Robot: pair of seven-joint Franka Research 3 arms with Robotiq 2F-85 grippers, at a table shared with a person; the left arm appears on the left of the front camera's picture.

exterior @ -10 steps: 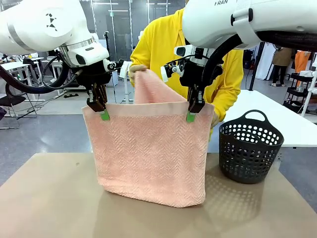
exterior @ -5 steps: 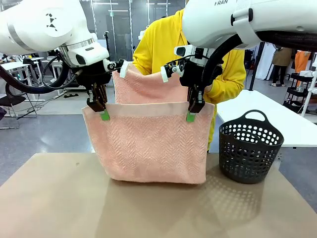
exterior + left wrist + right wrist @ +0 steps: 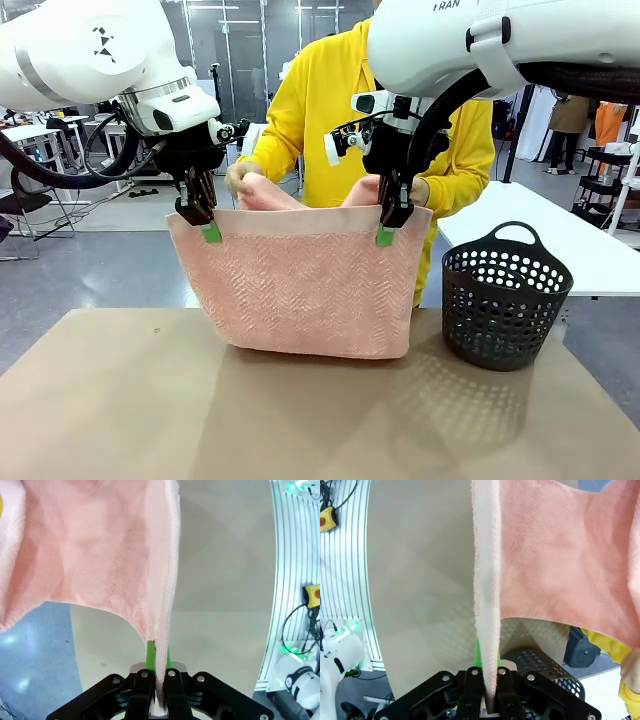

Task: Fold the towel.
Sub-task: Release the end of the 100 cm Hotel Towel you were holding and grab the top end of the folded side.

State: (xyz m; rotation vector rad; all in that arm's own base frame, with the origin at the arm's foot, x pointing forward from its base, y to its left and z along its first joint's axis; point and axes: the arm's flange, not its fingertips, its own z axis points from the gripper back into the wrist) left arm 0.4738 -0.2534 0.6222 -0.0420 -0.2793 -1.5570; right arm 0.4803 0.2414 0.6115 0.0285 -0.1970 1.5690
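a light pink towel (image 3: 305, 285) is held up over the brown table (image 3: 110, 400) by its plain hem band, which is stretched level between the robot's two grippers. the left gripper (image 3: 211, 232) is pressed together on the band's upper left corner, and the right gripper (image 3: 385, 236) is pinched on the upper right corner, with green pads clamped on both faces of the cloth. the towel is hung below both grippers as a doubled sheet, its herringbone side turned to the camera. whether the lower fold is touching the table cannot be told.

the far layer is gathered behind the band by a person in yellow sleeves. one hand (image 3: 240, 178) is placed near the left gripper and the other hand (image 3: 418, 190) just beside the right gripper.

a black perforated basket (image 3: 505, 295) is set on the table to the right of the towel, near it but apart.

in the left wrist view, the towel (image 3: 100, 545) is seen running up from between the shut fingers of the left gripper (image 3: 157, 672), the cloth spread toward the picture's left. in the right wrist view, the hem edge is gripped the same way by the right gripper (image 3: 489, 675), with the towel (image 3: 555, 555) fanned to the picture's right and the basket (image 3: 540, 662) seen beneath it.
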